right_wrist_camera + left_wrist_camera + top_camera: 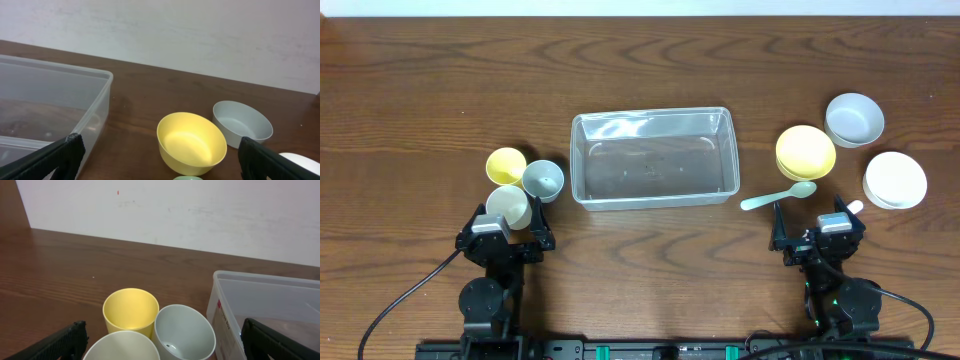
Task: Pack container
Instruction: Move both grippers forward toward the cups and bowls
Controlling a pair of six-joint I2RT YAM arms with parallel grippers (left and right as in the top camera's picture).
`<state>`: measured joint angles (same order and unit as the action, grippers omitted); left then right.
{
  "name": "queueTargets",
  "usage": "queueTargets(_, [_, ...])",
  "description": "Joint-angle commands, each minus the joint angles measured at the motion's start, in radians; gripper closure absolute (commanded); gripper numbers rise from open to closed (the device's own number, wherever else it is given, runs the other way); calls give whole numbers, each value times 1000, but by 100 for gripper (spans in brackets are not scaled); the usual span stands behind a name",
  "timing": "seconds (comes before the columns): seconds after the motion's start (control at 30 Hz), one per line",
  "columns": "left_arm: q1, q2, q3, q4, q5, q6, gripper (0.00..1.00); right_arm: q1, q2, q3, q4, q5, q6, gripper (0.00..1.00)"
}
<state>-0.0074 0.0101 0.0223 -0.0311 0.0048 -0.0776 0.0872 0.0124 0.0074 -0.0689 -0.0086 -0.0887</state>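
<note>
The clear plastic container [653,157] stands empty at the table's middle; it also shows in the left wrist view [270,310] and the right wrist view [50,105]. A yellow cup [505,165], a grey cup [543,180] and a cream cup [508,205] cluster at the left, right in front of my open, empty left gripper [507,232]. In the left wrist view the yellow cup [130,311], grey cup [184,331] and cream cup [121,347] lie between the fingers [160,342]. My right gripper [817,232] is open and empty, near a pale green spoon [778,196] and a yellow bowl [806,152].
A grey bowl [854,119] and a white bowl [895,179] sit at the right. In the right wrist view the yellow bowl [191,143] and grey bowl [242,123] lie ahead between the fingers [160,160], the white bowl [300,162] at the lower right edge.
</note>
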Motion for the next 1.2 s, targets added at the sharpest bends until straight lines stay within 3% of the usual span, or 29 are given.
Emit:
queueTargets(0.0, [6, -5, -18, -41, -2, 13, 2, -8, -5, -2, -3, -7, -14, 1])
queueTargets(0.2, [6, -5, -18, -41, -2, 13, 2, -8, -5, -2, -3, -8, -13, 1])
queueTargets(0.33, [6, -5, -18, -19, -16, 9, 2, -8, -5, -2, -3, -8, 107, 1])
queueTargets(0.4, [6, -4, -8, -22, -16, -54, 2, -8, 0, 0, -3, -18, 156, 1])
queueTargets(0.5, [6, 18, 64, -128, -16, -138, 2, -8, 23, 34, -20, -45, 163, 1])
queueTargets(0.6, [6, 93, 200, -247, -16, -145, 2, -11, 87, 119, -77, -40, 162, 1])
queueTargets(0.8, [6, 417, 568, -444, -16, -145, 2, -23, 396, 372, -240, -58, 163, 1])
queueTargets(1.0, [6, 814, 982, -804, -16, -145, 2, -23, 795, 750, -532, -74, 163, 1])
queueTargets(1.17, [6, 1051, 1202, -1024, -12, -146, 2, -23, 1033, 992, -725, -79, 155, 1])
